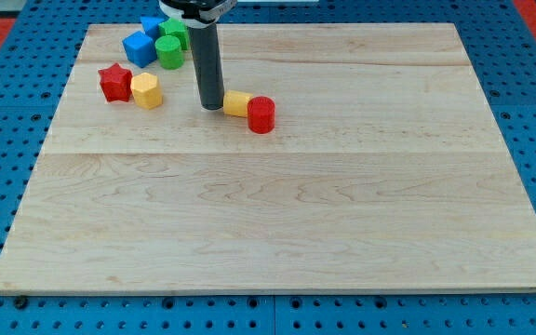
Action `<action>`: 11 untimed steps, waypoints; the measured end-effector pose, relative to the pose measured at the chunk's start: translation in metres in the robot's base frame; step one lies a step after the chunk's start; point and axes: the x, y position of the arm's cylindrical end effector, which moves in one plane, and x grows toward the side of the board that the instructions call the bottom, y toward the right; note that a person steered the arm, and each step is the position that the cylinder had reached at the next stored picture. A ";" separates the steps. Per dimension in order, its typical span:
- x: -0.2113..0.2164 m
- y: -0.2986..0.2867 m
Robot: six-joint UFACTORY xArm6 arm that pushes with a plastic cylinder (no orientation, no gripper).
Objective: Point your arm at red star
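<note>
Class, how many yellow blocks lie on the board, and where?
2. One yellow block sits just right of the red star. The other yellow block lies between my tip and the red cylinder. None seems hidden.

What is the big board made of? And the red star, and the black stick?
The pale board looks like bare, matte wood: grain lines and plank seams run across it. The red star block has solid, even colour and softly rounded edges, so painted wood or plastic; I cannot tell which. The dark rod ending in my tip, right of the star, looks smooth and slightly shiny, perhaps metal or plastic.
</note>
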 end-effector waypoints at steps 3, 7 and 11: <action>0.104 -0.060; 0.091 -0.141; -0.014 -0.206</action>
